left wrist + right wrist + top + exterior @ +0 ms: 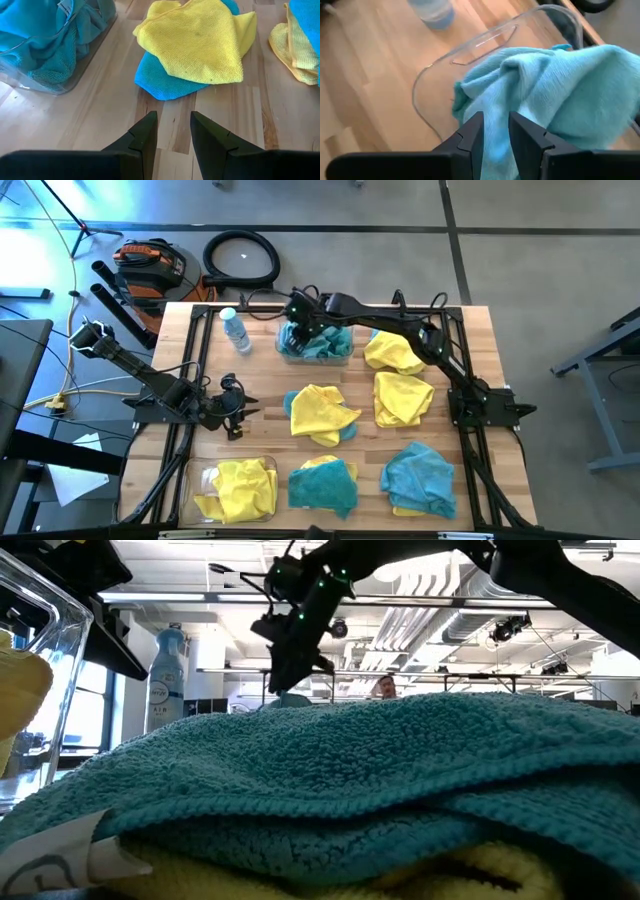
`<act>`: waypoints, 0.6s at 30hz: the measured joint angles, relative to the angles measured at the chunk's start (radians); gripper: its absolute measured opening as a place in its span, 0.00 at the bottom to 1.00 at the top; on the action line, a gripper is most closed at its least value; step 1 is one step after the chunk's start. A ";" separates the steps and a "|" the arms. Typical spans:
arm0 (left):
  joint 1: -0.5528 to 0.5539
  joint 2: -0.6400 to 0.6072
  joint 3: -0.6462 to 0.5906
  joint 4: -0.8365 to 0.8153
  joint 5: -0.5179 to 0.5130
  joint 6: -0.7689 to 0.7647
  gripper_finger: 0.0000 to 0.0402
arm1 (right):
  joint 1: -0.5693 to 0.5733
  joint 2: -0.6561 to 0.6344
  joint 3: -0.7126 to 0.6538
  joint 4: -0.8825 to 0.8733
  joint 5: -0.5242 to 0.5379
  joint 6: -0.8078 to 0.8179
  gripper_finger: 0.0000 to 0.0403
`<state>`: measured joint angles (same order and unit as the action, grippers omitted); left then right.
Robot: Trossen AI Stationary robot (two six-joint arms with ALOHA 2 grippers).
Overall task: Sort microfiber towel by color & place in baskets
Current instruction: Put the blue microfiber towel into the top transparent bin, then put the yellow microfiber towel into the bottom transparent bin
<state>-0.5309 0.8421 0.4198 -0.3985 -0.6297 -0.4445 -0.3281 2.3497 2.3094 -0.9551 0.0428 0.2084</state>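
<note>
Right fingers [494, 132]: you see them slightly apart, hovering just over the teal towel [555, 95] piled in the far basket [315, 345], at about 12 o'clock on the surface [262, 385].
Left fingers [172, 135]: slightly apart and empty, low over bare wood at about 9 o'clock, pointing toward the centre pile.
Near basket [236, 490]: at about 7 o'clock, holding yellow towels [245, 485].
Centre pile [322, 414]: a yellow towel lying on a teal one.
Other yellow towels: one at 1 o'clock [392, 352], one at 3 o'clock [402, 398], close together.
Other teal towels: one at 6 o'clock [323, 483]; one at 5 o'clock [420, 478] resting on a yellow one.
Air freshener [235, 330]: at 11 o'clock, beside the far basket.
</note>
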 joint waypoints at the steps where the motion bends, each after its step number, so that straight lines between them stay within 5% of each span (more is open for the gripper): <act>1: 0.000 0.000 0.000 0.000 0.004 -0.005 0.26 | 0.005 0.000 0.001 -0.013 0.019 0.000 0.22; 18: 0.000 0.000 0.001 -0.031 0.024 -0.051 0.26 | 0.123 -0.148 -0.001 -0.278 0.262 0.048 0.22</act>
<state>-0.5304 0.8421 0.4206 -0.4291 -0.6062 -0.4955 -0.2052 2.2015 2.3087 -1.2334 0.3050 0.2565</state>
